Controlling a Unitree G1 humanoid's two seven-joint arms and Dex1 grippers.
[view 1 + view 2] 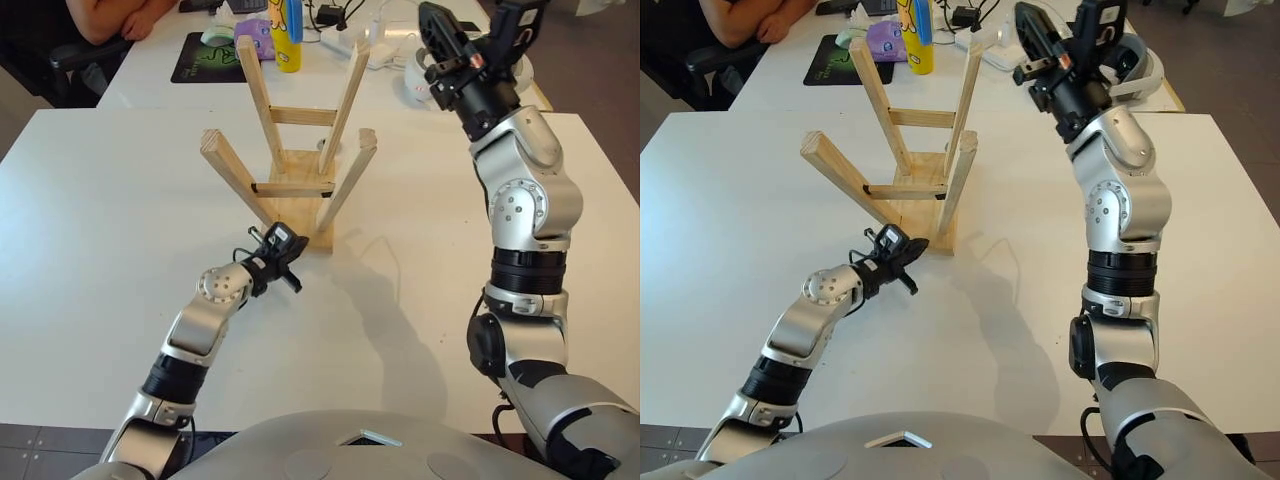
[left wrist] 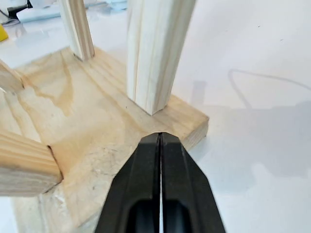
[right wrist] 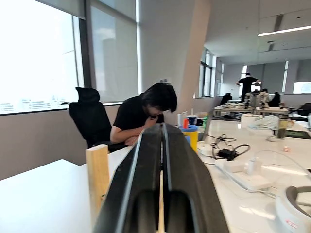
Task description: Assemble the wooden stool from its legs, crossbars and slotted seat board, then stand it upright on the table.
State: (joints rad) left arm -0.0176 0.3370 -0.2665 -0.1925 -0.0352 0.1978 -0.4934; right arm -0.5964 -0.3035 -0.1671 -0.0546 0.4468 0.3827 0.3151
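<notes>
The left tool (image 2: 160,138), pinched shut and empty, moves low by a corner of the upturned stool's (image 1: 295,165) seat board (image 2: 73,121). The right tool (image 3: 162,128), also closed on nothing, hangs high beside a leg (image 3: 98,179).

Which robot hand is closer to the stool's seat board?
Left. The left gripper is at a corner of the seat board; the right gripper is high near a leg top.

Pale unfinished wood stool (image 1: 295,188), grainy seat board (image 2: 92,121), smooth glossy white table (image 1: 100,220)
</notes>
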